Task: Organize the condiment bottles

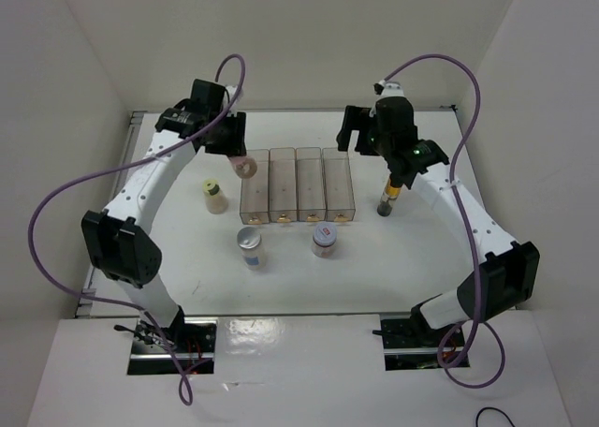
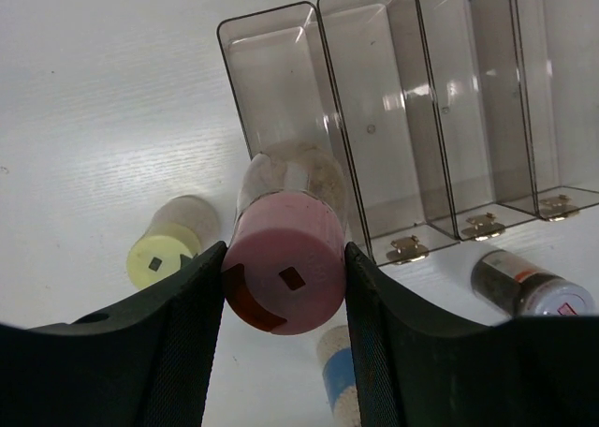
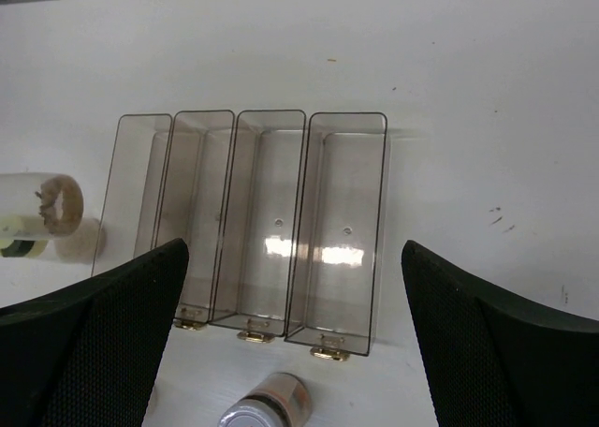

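Nearest on the worktop (image 1: 393, 268) stand the silver-grey-capped bottle (image 1: 251, 247) and the short jar (image 1: 324, 240), at 7 and 5 o'clock of the row of four clear bins (image 1: 298, 185). The pale-yellow-capped bottle (image 1: 215, 195) stands at 9 o'clock and the slim dark bottle (image 1: 387, 202) at 3 (all four outside the bins). The left claw (image 2: 284, 268) is clamped on the pink-capped bottle (image 1: 247, 169) at the leftmost bin's left wall. The right claw (image 3: 292, 258), at about 1 o'clock, gapes wide with nothing in it.

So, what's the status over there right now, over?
Left gripper shut on pink-capped bottle, at the leftmost bin. Right gripper open, holding nothing. Four other bottles standing outside the bins.
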Controlling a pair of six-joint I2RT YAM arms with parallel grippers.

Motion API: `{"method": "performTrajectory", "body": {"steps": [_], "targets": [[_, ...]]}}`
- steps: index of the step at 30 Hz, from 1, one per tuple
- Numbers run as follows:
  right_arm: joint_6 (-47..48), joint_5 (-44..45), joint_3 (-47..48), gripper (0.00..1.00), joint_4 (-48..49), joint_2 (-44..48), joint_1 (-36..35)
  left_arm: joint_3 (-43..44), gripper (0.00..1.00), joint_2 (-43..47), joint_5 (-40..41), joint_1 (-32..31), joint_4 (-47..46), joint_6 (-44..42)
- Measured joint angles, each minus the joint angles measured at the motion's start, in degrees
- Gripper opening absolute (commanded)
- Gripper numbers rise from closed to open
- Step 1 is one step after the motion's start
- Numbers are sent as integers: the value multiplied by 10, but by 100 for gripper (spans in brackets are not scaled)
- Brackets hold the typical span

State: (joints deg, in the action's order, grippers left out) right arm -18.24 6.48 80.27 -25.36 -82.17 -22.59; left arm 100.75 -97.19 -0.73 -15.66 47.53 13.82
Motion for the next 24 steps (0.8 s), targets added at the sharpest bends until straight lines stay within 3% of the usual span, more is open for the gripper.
{"method": "performTrajectory", "body": {"steps": [5, 24], "targets": [[-2, -15, 0, 99, 1, 0, 38, 27, 23, -38, 18, -2, -13, -5], [-1, -39, -28, 99, 12, -2, 60, 45, 25, -125, 35, -24, -54, -6]]}}
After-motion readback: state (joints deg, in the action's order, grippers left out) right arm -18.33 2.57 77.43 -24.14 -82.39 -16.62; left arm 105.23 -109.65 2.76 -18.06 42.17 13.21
